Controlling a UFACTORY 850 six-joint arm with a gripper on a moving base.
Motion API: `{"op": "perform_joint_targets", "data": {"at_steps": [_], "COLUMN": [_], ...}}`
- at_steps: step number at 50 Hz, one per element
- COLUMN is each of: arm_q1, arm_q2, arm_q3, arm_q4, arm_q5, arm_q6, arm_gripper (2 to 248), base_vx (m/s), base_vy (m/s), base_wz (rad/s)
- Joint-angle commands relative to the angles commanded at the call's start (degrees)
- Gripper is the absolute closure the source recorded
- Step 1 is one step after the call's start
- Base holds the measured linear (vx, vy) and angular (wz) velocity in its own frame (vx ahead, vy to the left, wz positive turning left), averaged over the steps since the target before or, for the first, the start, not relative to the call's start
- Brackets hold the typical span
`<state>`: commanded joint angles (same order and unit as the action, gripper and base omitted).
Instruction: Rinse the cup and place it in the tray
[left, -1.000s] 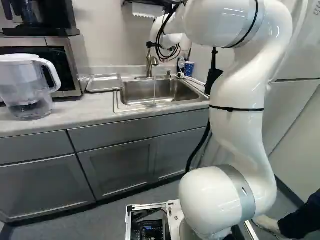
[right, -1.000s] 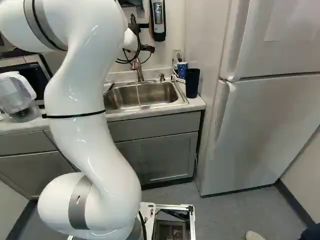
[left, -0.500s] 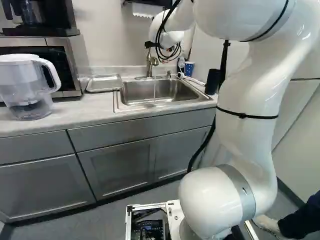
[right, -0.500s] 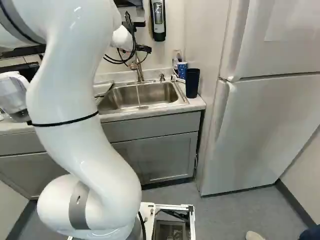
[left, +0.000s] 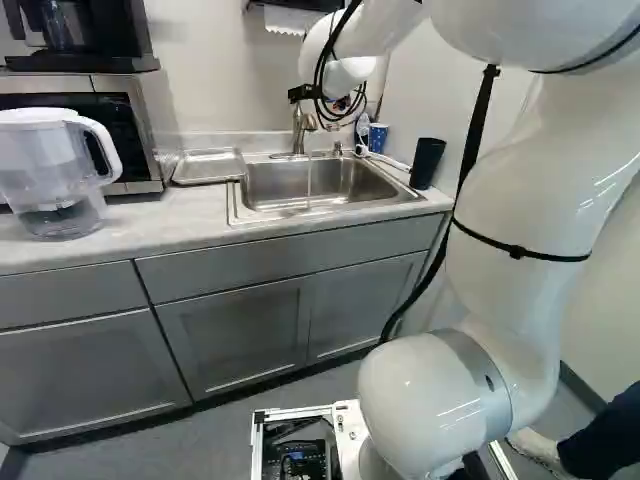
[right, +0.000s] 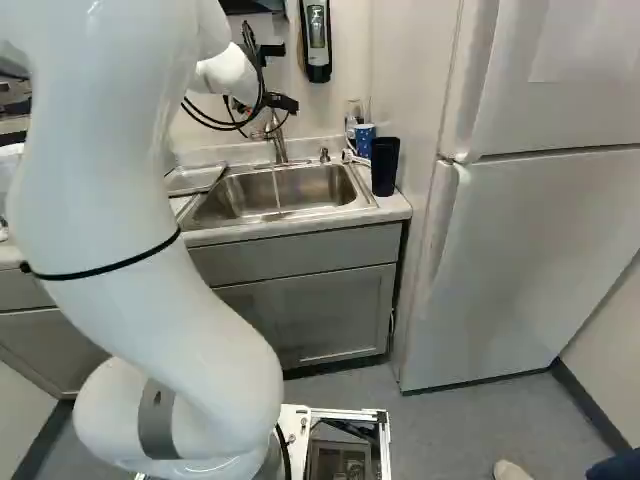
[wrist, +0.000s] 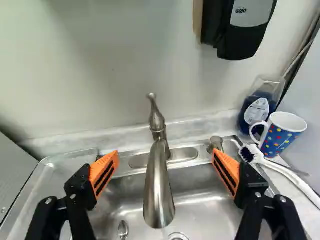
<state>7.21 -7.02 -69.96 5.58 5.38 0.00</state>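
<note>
From where I stand, I go from left to right. At the left of the left base view, the flat metal tray (left: 208, 167) lies beside the sink (left: 352, 190), and the cup is not in it. Next comes the faucet (wrist: 159, 192), from which a thin stream of water (left: 308, 180) seems to fall. At the right, behind the sink's corner, the spotted cup (wrist: 283, 135) stands upright on the counter, near the soap bottle (wrist: 260, 106) and the brush (wrist: 272, 167).

So I judge that the step in hand is still working at the faucet. The next move asks the arm to work at the faucet without knocking it. The bottle and the brush are close to the cup, so one finger could push them later. Afterwards the cup must come under the water, then go to the tray.

As for the gripper (wrist: 165, 156), it is spread wide and grasps nothing. In the wrist view, one orange pad (wrist: 105, 171) is on each side of the faucet's spout, with a gap between, so I see no touch.
</note>
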Motion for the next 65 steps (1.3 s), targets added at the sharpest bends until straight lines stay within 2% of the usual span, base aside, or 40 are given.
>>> {"op": "perform_joint_targets", "data": {"at_steps": [25, 52, 65], "arm_q1": [0.51, 0.97, 1.17], "arm_q2": [7.2, 12.59, 14.75], "arm_q3": [7.44, 12.72, 14.75], "arm_q4": [0.0, -0.05, -0.05], "arm_q5": [-13.75, -30.0, -29.75], "arm_q6": [0.0, 0.0, 0.0], "arm_gripper": [3, 3, 3], "base_vx": [0.0, 0.0, 0.0], "base_vy": [0.0, 0.0, 0.0], "base_wz": [0.0, 0.0, 0.0]}}
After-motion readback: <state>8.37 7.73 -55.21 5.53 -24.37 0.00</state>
